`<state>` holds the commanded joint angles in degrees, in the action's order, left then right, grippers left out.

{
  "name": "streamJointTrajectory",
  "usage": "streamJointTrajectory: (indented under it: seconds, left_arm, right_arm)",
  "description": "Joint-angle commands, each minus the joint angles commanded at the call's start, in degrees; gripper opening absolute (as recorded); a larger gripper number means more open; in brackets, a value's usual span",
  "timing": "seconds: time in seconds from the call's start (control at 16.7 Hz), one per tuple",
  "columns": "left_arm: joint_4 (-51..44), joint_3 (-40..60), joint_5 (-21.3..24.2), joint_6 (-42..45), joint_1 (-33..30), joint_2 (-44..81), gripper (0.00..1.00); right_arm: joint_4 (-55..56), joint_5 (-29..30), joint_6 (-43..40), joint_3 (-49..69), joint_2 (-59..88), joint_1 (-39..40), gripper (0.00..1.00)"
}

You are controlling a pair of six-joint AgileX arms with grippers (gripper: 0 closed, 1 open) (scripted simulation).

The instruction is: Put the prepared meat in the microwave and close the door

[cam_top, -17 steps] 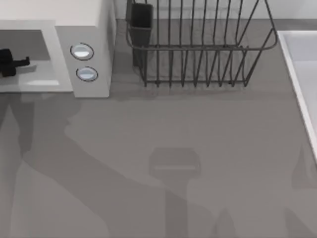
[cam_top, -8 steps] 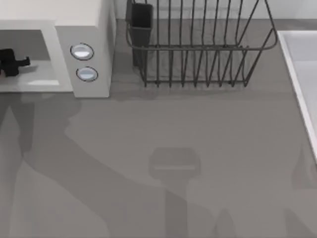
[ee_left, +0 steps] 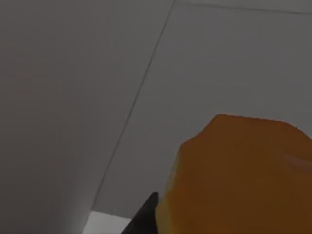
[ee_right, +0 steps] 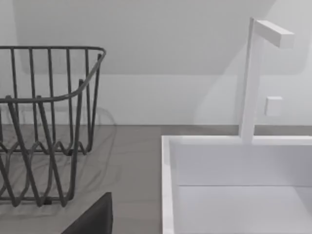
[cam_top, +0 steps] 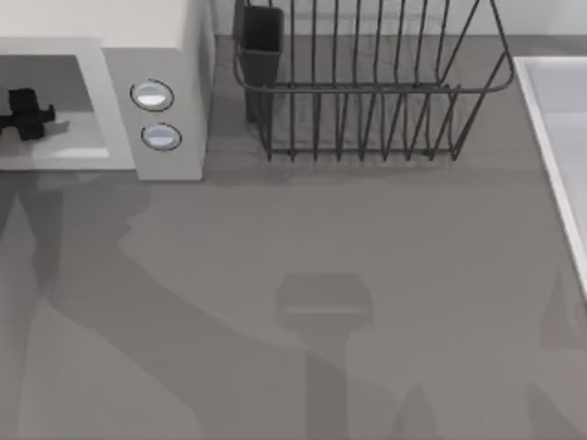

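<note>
We see the microwave (cam_top: 165, 55) as smooth matt white, like painted plastic, with its two round buttons (cam_top: 152, 95) glossy and silvery-blue. The dish rack (cam_top: 367, 92) looks like thin dark metal wire, faintly shiny. The desk (cam_top: 321, 275) is smooth matt grey. The sink (ee_right: 234, 185) is plain matt white. The prepared meat (ee_left: 239, 180) looks smooth, orange and waxy.

Before me: a flat grey table top (cam_top: 367, 238), crossed by soft shadows. Upper middle: a dark wire dish rack (cam_top: 367, 92) holding a dark rectangular cup (cam_top: 260, 37). Right edge: a white rectangular sink basin (cam_top: 559, 119); my right wrist view adds a white angular tap (ee_right: 253, 73) against a pale wall (ee_right: 146, 29).
</note>
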<state>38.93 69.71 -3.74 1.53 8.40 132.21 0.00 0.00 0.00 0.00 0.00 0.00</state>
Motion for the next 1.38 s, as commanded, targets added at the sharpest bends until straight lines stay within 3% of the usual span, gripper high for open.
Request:
streamJointTrajectory:
  seconds: [0.48,1.38]
  left_arm:
    - [8.8,-5.1,1.4,0.8,1.9,-7.9,1.0]
    - [27.1,-39.7,6.6,3.3,7.6,-22.9,1.0]
  right_arm:
    - [0.0,0.0,0.0,0.0,0.0,0.0,1.0]
    - [0.0,0.0,0.0,0.0,0.0,0.0,1.0]
